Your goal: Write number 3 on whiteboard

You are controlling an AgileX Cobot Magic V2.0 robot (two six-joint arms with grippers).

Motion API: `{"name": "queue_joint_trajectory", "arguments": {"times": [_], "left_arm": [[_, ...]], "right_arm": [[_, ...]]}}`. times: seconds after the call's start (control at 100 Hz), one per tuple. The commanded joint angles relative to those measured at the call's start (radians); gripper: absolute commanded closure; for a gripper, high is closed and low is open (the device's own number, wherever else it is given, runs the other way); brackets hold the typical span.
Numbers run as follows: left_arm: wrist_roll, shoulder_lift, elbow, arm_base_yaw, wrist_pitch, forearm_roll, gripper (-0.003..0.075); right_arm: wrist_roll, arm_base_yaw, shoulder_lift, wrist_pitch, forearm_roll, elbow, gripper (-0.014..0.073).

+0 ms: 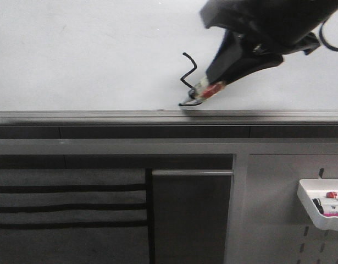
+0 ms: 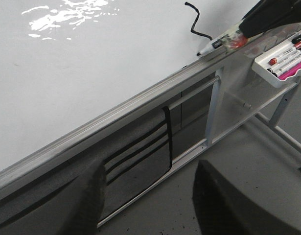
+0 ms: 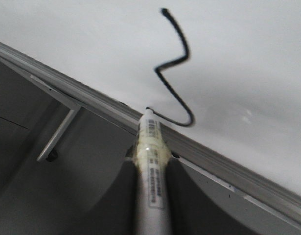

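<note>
**Gripping marker at foot of the number 3**

Right gripper (image 1: 212,88) jaws clenched on a taped marker (image 3: 151,161), its tip touching the whiteboard (image 1: 75,55) at the end of the number 3 (image 3: 174,73), just above the grey rail (image 1: 103,116). Left gripper (image 2: 148,196) jaws released, holding nothing, well apart from the figure. Marker tray (image 1: 320,206) hangs below the right gripper.

Glossy smooth whiteboard (image 2: 91,63), brushed metal rail (image 2: 116,115), white plastic tray (image 1: 317,212).

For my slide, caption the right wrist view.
Right gripper holding marker, tip at the hook of the 3 on whiteboard.
</note>
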Motion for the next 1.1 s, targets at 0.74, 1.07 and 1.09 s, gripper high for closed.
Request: {"name": "queue_joint_trajectory", "arguments": {"times": [0.74,1.07,1.09], "left_arm": [[-0.012,-0.002,-0.027,0.001,-0.07,-0.021,0.035],[-0.01,0.0,-0.027,0.001,-0.085,-0.039,0.035],[-0.003,0.002,-0.027,0.001,-0.085,-0.039,0.035]], "right_arm": [[-0.511,0.099,-0.641,0.271,-0.076,0.121,0.0642],[-0.511,0.099,-0.62,0.276,-0.083,0.121,0.0642],[-0.511,0.099,-0.617,0.273,-0.083,0.121,0.0642]]}}
